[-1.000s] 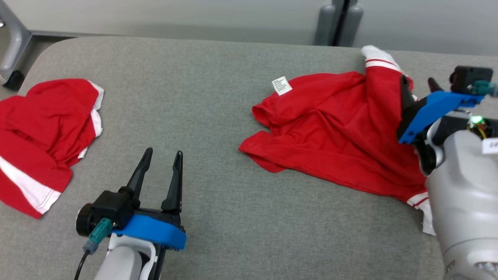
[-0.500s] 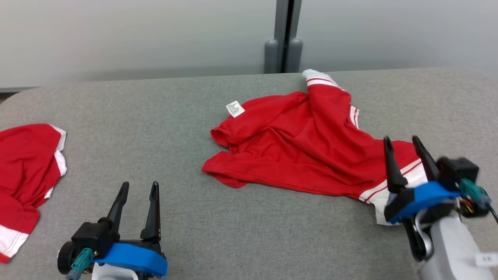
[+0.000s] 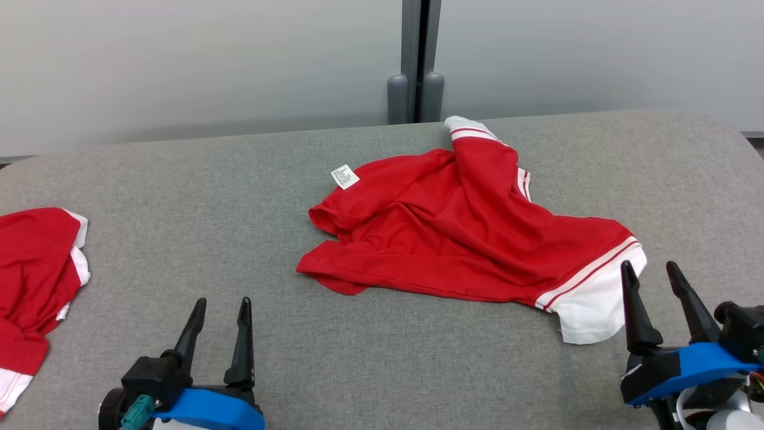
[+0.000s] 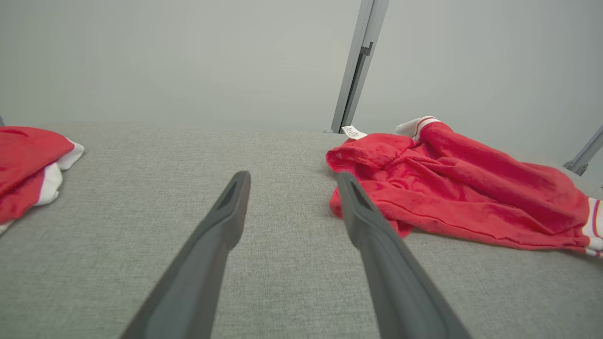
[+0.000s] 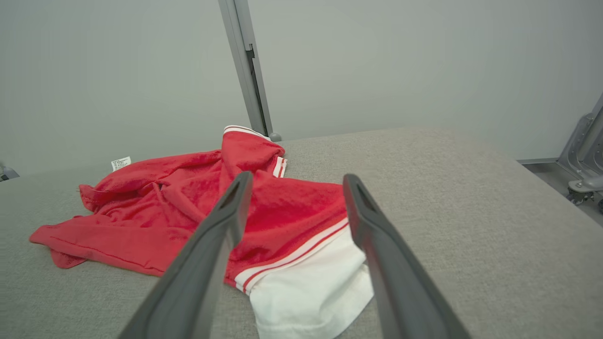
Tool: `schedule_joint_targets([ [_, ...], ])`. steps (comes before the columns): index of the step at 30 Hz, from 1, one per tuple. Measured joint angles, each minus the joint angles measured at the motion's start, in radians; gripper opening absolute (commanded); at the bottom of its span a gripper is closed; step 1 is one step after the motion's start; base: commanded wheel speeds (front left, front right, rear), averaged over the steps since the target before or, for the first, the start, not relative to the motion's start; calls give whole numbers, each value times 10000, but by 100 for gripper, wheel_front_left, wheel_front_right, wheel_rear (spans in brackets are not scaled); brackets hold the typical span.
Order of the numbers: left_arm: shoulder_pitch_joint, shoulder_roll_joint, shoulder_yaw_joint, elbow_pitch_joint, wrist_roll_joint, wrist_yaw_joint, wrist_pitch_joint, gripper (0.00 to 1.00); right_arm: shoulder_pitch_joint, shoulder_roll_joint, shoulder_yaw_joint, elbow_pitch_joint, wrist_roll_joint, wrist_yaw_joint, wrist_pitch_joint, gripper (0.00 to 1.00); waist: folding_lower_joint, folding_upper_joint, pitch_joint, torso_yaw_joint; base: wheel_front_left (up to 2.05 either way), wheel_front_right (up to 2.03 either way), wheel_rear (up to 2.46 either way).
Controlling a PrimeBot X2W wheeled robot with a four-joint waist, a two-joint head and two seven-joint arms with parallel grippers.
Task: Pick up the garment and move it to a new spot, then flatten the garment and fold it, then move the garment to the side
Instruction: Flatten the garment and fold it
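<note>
Grey cloth-covered table [image 3: 179, 197] spreads before us, with the crumpled red shirt [image 3: 453, 239] lying at its middle and a second red garment [image 3: 36, 269] well apart at the left edge. Our left gripper [image 3: 222, 301] and right gripper [image 3: 649, 266] hover empty, fingers apart, the right just beside the shirt's white cuff [image 3: 591, 310]; a white label [image 3: 345, 177] pokes from its far side.

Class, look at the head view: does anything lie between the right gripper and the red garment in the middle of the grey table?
Nothing visible does. The right gripper, fingers open, is close to the red garment, right by its white end. Only a narrow strip of bare table shows there.
</note>
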Motion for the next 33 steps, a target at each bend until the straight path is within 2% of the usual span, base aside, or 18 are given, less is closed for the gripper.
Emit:
schedule_joint_targets([
  [7, -1027, -65, -692, 606, -6, -52, 861, 100, -4, 6, 366, -194, 255, 0, 151, 100, 1, 0, 323, -148, 0, 0, 0],
  [14, -2760, -173, -1162, 2243, -311, -123, 2359, 100, -139, 10, 909, -134, 336, 0, 54, 100, 2, 0, 782, -570, 0, 0, 0],
  [24, -3883, -198, -1003, 3827, -556, 349, 3430, 100, -458, 12, 1298, 165, 523, 0, -205, 100, 2, 0, 1162, -1081, 0, 0, 0],
  [25, -3903, -201, -986, 3923, -619, 399, 3534, 93, -459, 12, 1304, 201, 543, 0, -209, 100, 2, 0, 1168, -1090, 0, 0, 0],
  [26, -3909, -207, -968, 3994, -679, 401, 3586, 42, -458, 12, 1308, 245, 573, 0, -228, 100, 2, 0, 1171, -1093, 0, 0, 0],
  [27, -3913, -215, -970, 4034, -706, 399, 3588, 0, -459, 12, 1308, 263, 581, 0, -242, 100, 2, 0, 1175, -1089, 0, 0, 0],
  [33, -3958, -360, -1074, 4111, -1064, 161, 3532, 0, -496, 12, 1225, 341, 610, 0, -284, 100, 1, 0, 1175, -810, 0, 0, 0],
])
